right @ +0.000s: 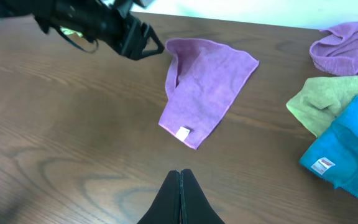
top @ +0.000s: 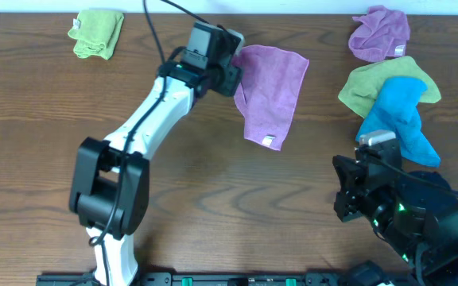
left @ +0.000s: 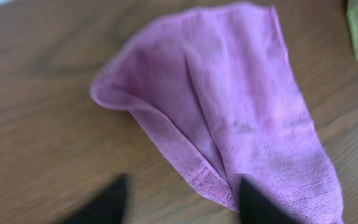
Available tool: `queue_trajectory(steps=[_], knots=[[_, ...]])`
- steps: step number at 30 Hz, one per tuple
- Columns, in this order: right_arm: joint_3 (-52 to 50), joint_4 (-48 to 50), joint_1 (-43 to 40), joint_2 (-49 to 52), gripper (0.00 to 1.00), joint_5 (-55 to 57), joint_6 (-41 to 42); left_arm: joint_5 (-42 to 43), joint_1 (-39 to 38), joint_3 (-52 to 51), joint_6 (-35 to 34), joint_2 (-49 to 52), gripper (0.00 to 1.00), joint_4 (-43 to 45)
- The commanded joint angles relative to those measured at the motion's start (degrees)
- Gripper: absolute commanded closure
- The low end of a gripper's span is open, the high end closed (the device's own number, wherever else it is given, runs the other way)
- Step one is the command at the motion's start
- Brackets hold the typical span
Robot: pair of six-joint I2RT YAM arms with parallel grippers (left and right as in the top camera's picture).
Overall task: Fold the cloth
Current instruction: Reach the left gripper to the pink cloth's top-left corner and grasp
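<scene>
Surface (top: 213, 199): wood-grain top is carrying everything; its middle is lying bare, leaving room to lay out a fold.
Left arm (top: 153, 111): is slanting toward the far side so that its wrist is sitting at the cloth's upper-left corner, likely the corner meant for picking.
Right arm (top: 396, 214): is sitting tucked at the near right, well apart from the work, probably parked out of the way.
Purple cloth (top: 270, 91): task piece is lying beyond the centre as a slanted strip. Its left edge is doubling over itself in a loose flap, so the fold is looking barely begun and uneven.
Spare cloths: one green cloth (top: 98, 33) is lying at the far left. A crumpled purple one (top: 380, 32), another green (top: 372, 83) and a blue (top: 400, 115) are heaping at the far right.
Left tool (left: 185, 199): is hovering spread over the flap's hem, pinching nothing. One fingertip (left: 260, 202) is overlapping the hem.
Right tool (right: 180, 186): is pressed together, gripping nothing, pointing toward the strip's near end.
Tag (top: 269, 141): white label is showing at the near end, marking a corner for alignment.
</scene>
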Motion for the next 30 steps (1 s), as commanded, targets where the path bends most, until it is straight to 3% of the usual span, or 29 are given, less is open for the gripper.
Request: queue_trajectory(steps=[1,6,15,30], knots=[[0.07,-0.59,0.35,-0.07,0.98,1.09,1.05,-0.48,-0.48,1.38,0.66,0.81,0.94,-2.01],[0.07,-1.03,0.35,-0.07,0.98,1.09,1.42,8.48,-0.57,1.38,-6.73,0.79,0.94,-2.56],[0.07,-1.03,0.35,-0.07,0.99,1.11,1.40,3.21,-2.38,1.09,-1.09,5.55,0.94,4.55],[0.07,-1.29,0.35,0.79,0.98,1.07,1.42,3.30,-2.47,1.09,-1.11,11.34,0.94,6.03]])
